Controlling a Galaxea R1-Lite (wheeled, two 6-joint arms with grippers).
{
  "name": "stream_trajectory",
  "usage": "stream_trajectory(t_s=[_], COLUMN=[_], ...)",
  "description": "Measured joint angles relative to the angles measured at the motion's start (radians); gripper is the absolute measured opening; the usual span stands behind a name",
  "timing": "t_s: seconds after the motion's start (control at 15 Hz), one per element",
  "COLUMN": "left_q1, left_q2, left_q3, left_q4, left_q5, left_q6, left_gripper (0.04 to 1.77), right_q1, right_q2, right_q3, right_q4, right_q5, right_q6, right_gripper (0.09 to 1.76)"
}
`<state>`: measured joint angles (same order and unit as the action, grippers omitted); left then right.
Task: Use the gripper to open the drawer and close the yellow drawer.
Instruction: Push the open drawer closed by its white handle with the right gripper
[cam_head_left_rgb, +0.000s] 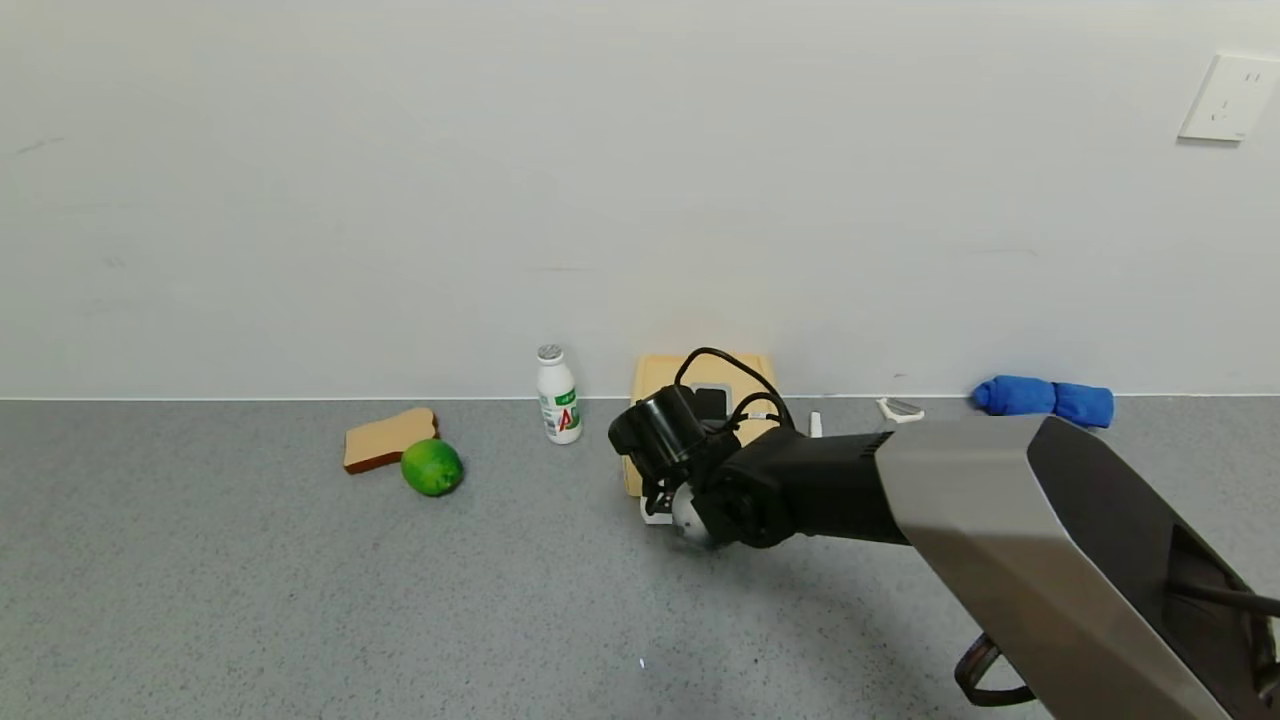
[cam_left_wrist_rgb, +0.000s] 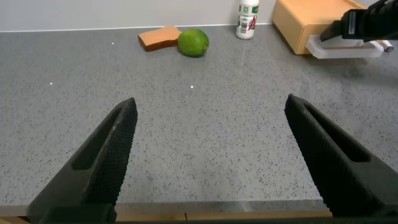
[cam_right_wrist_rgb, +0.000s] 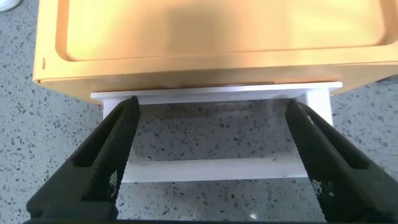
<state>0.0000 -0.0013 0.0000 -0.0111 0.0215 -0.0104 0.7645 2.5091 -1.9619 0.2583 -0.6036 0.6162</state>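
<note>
The pale yellow-tan drawer box (cam_head_left_rgb: 655, 378) stands at the back of the grey counter by the wall, its white loop handle (cam_head_left_rgb: 655, 515) facing forward. My right gripper (cam_head_left_rgb: 660, 500) hangs over that handle, wrist pointing down. In the right wrist view the box (cam_right_wrist_rgb: 211, 37) fills the far part, and the white handle bar (cam_right_wrist_rgb: 211, 168) lies between my open fingers (cam_right_wrist_rgb: 109, 155), which do not grip it. The drawer looks closed. The left wrist view shows the box (cam_left_wrist_rgb: 305, 25) and handle (cam_left_wrist_rgb: 345, 51) far off. My left gripper (cam_left_wrist_rgb: 208, 162) is open and empty, well above the counter.
A small white bottle (cam_head_left_rgb: 558, 395) stands left of the box. A bread slice (cam_head_left_rgb: 388, 438) and a green lime (cam_head_left_rgb: 432, 466) lie farther left. A blue cloth (cam_head_left_rgb: 1045, 400) and small white items (cam_head_left_rgb: 900, 408) lie at the back right by the wall.
</note>
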Motion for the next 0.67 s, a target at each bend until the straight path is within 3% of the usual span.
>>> stream_trajectory(t_s=[0.4,0.67], left_q1=[0.000,0.000], left_q2=[0.000,0.000], left_q3=[0.000,0.000], left_q4=[0.000,0.000], left_q5=[0.000,0.000], left_q6=[0.000,0.000], left_gripper=[1.72,1.72], right_q1=[0.033,0.018], right_q2=[-0.138,-0.298], right_q3=[0.009,0.065], right_q4=[0.123,0.134], right_q5=[0.007,0.052], right_q6=[-0.029,-0.077], right_gripper=[1.71,1.71])
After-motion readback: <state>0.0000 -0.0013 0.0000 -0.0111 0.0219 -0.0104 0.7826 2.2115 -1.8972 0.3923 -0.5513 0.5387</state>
